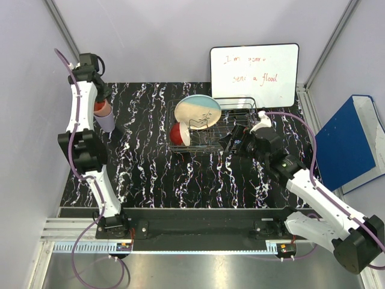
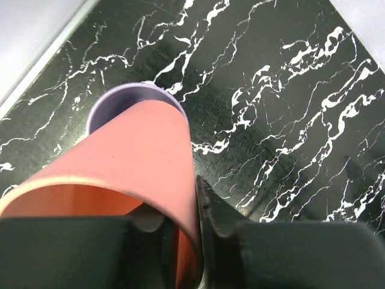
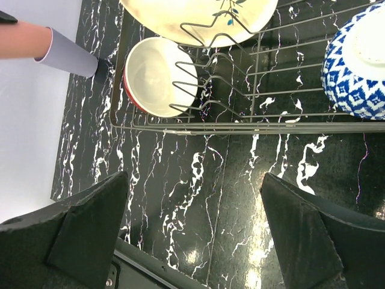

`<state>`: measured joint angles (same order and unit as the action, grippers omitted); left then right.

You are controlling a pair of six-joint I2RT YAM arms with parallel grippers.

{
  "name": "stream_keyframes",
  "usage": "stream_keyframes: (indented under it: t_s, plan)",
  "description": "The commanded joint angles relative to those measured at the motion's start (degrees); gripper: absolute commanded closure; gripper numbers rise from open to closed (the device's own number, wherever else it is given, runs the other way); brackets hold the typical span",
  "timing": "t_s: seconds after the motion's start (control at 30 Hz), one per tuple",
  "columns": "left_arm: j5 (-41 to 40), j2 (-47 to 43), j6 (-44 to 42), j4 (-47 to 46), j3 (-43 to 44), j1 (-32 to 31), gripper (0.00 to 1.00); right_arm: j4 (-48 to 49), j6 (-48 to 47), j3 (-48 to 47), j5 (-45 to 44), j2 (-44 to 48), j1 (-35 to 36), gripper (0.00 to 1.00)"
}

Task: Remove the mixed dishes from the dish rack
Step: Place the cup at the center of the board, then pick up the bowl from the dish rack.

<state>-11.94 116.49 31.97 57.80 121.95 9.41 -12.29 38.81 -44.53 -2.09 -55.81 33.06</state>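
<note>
The left pincer (image 2: pixel 179 208) is astride the wall of the salmon-pink cup (image 2: pixel 138 156), one finger inside, one outside; the near rim is cut off. That cup nests in the lavender cup (image 2: pixel 114 99), mostly hidden, at nine o'clock from the dish rack (image 1: pixel 210 135). The right pincer (image 3: pixel 194 180) gapes wide, empty, the rack at its twelve o'clock, where the large plate (image 3: pixel 180 15) and the blue-and-white bowl (image 3: pixel 355 66) are cropped.

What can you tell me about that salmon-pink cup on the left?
The salmon-pink cup is a plain, smooth, tapered tumbler without a handle, looking like plastic. It stands mouth up, its base nested inside a lavender cup on the black marbled table, far left. Its wall sits between the two fingers of the left tool; whether they pinch it is unclear.
</note>
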Motion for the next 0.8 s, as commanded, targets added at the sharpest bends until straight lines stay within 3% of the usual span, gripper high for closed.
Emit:
stream_keyframes:
  t_s: [0.0,0.03,0.17,0.33,0.47,0.57,0.63,0.73,0.77]
  plan:
    - [2.6,-0.1,0.1,-1.2,4.3,1.1,0.68,1.5,-1.2,-1.5,-0.5,0.1,0.3,0.0]
    - [2.7,-0.3,0.3,-1.1,4.6,1.3,0.61,1.4,-1.3,-1.7,-0.5,0.1,0.3,0.0]
    - [2.8,-1.8,1.5,-0.9,5.9,2.3,0.49,1.5,-1.2,-1.7,-0.5,0.0,0.3,0.0]
    - [2.9,-4.9,3.5,0.2,7.7,2.8,0.45,1.3,-1.1,-1.8,0.0,0.2,0.3,0.0]
    - [7.5,-10.6,5.9,0.6,9.2,1.8,0.45,0.3,-2.2,-2.1,-1.2,0.4,0.3,0.0]
    - [9.0,-15.3,4.3,0.3,9.3,-3.7,0.44,-1.9,-4.8,-3.9,-5.5,-0.4,0.3,0.0]
    - [9.9,-17.2,1.5,-0.1,8.6,-10.6,0.43,-3.1,-6.8,-6.0,-7.6,-1.4,0.3,0.0]
    - [9.8,-21.5,-1.9,-2.7,2.5,-21.3,0.43,-4.8,-8.6,-8.5,-11.5,-3.9,0.3,0.0]
    - [9.2,-24.6,-2.5,-5.7,-3.6,-26.2,0.43,-5.5,-8.8,-9.2,-13.6,-5.2,0.3,0.0]
